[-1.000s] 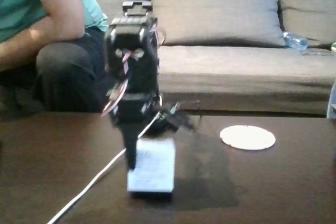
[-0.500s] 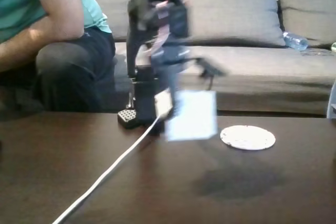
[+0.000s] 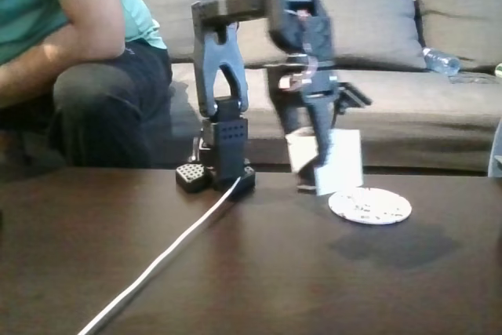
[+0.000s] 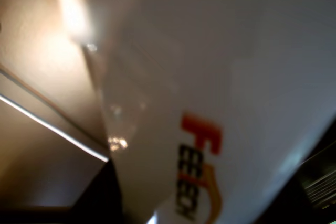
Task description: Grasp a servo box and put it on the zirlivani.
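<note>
At disc's (image 3: 369,206) ten o'clock: your fingers (image 3: 320,164) clenched on box (image 3: 339,161), airborne; lowering and release left.

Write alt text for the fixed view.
A black robot arm's gripper holds a white servo box just above the left edge of a white speckled disc on a dark table; a seated person and grey sofa behind.

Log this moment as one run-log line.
phase: carry | tool: shut on servo box | box: airborne, at left edge of zirlivani | placed: not yet
</note>
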